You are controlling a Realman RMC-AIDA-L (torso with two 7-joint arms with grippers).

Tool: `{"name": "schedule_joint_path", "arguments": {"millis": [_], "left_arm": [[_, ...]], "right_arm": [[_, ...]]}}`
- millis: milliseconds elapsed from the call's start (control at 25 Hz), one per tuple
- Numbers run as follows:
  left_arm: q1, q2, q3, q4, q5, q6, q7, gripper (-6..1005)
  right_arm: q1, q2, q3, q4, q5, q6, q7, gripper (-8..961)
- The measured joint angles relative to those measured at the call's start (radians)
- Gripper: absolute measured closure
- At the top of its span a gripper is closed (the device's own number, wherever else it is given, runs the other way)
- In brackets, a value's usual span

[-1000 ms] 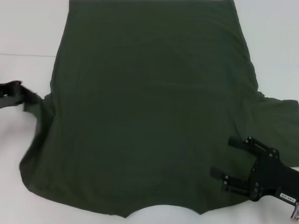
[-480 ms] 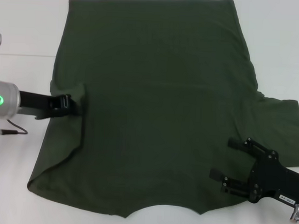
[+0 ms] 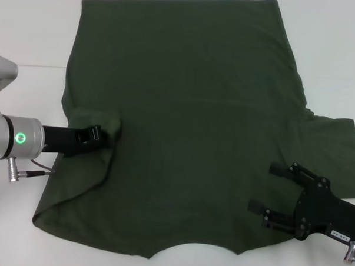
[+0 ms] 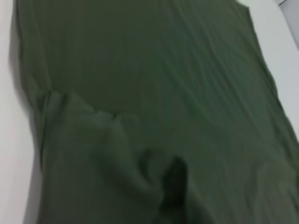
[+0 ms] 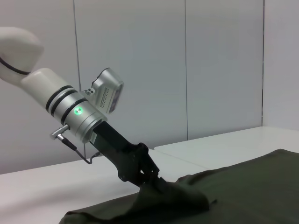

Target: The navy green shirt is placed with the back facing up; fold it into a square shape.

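One sleeve is now being carried inward — the left gripper (image 3: pixel 101 135), a black pincer on a silver wrist with a green light, is clamped on the left sleeve of the large, plain dark olive-green short-sleeved shirt (image 3: pixel 189 127) and has pulled it from off the left edge to well over the shirt's left side over the last couple of seconds. Half a second back the pinch sat nearer the left edge; now it's further right, with the sleeve fabric bunched over the jaw tips. The right wrist view shows the same thing from the side: the left gripper (image 5: pixel 152 179) angled down, cloth tented up at its tips. Left wrist view is just the shirt (image 4: pixel 154 93) with a raised ridge of folded cloth.

Shirt lies spread flat on the white table (image 3: pixel 28 38), hem far, collar cutout near. My read — first side fold is underway, not finished; sleeve isn't laid flat or released yet.

Right side: right sleeve lies spread out, untouched. The right gripper (image 3: pixel 270 193), black, fingers spread wide and holding nothing, hovers over the shirt's near-right corner, unmoved across the three head frames.
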Motion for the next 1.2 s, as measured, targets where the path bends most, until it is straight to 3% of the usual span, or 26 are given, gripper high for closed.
{"name": "schedule_joint_path", "arguments": {"millis": [120,320,680,920,1000,1200], "left_arm": [[0.024,0.001,0.0,-0.004,-0.068,-0.01,0.043,983],[0.068,0.014,0.0,-0.052,-0.224,-0.006,0.109,824],[0.105,0.054,-0.001,-0.088,-0.304,0.155,0.275,456],[0.12,0.119,-0.016,-0.132,-0.363,0.406,0.46,250],[0.135,0.12,-0.022,-0.13,-0.379,0.459,0.588,195],[0.181,0.086,-0.02,-0.077,-0.38,0.49,0.911,123]], "right_arm": [[0.0,0.0,0.0,0.0,0.0,0.0,0.0,23],[0.0,0.002,0.0,0.0,0.0,0.0,0.0,22],[0.0,0.001,0.002,0.0,0.0,0.0,0.012,22],[-0.001,-0.006,0.002,-0.027,0.0,0.002,0.164,23],[-0.005,-0.008,0.002,-0.061,0.0,0.003,0.238,23],[-0.02,-0.009,0.001,-0.152,-0.009,-0.001,0.437,22]]}}
